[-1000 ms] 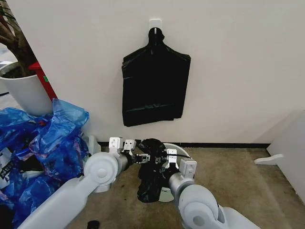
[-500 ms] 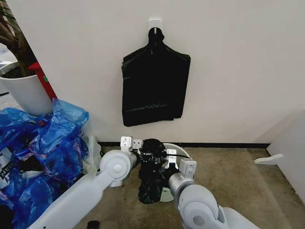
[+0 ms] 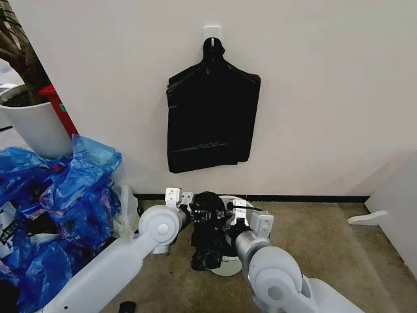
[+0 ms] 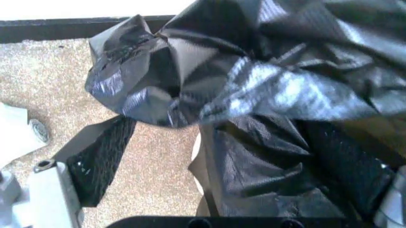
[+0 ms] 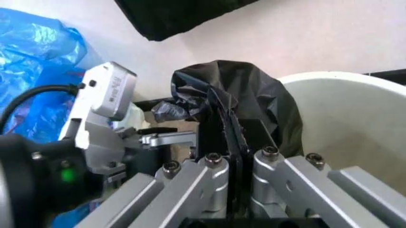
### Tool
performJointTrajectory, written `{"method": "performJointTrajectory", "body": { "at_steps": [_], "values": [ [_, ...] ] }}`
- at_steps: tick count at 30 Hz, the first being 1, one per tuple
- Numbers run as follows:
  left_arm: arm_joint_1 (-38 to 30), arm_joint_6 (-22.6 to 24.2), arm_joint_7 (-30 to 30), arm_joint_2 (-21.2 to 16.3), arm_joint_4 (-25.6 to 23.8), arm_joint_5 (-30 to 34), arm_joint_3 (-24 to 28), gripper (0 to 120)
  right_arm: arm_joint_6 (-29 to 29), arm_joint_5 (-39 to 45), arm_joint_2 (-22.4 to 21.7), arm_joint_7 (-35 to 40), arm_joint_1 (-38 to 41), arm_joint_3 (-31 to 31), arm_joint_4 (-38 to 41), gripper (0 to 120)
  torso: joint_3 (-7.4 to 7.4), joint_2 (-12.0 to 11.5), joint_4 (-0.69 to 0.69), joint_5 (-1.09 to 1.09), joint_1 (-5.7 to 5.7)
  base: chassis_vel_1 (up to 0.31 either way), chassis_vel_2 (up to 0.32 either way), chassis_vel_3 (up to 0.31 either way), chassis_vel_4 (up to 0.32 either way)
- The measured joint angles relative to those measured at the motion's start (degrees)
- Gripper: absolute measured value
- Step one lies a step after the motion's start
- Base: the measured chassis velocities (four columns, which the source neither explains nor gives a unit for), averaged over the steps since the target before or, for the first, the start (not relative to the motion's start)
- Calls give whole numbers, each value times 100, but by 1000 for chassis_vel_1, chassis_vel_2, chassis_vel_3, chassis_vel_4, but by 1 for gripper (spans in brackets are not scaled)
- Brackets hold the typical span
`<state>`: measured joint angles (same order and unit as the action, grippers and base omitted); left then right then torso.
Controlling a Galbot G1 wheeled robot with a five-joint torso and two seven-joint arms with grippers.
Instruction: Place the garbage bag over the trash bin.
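The garbage bag (image 4: 266, 95) is thin black plastic film, glossy and deeply crinkled. The trash bin (image 5: 345, 118) looks like smooth cream plastic with a soft sheen. The right hand (image 5: 231, 137) has matt black fingers on bare silvery metal links with dark screws. One left hand finger (image 4: 101, 159) is black with a fine ribbed texture, possibly rubber. The floor (image 4: 63, 85) is rough beige carpet

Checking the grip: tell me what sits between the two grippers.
In the head view, the bunched garbage bag hangs between left gripper and right gripper, beside the trash bin.
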<state>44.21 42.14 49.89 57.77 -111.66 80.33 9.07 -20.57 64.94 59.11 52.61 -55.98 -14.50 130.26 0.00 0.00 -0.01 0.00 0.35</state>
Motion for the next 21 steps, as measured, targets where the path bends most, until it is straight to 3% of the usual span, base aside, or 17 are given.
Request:
{"method": "performJointTrajectory", "body": {
  "at_steps": [21],
  "values": [
    [-70, -1, -27, 125, 374, -101, 335, 100, 32, 147, 20, 35, -27, 7, 165, 0, 0, 0, 0, 0, 0, 0, 0, 0, 0]
  ]
}}
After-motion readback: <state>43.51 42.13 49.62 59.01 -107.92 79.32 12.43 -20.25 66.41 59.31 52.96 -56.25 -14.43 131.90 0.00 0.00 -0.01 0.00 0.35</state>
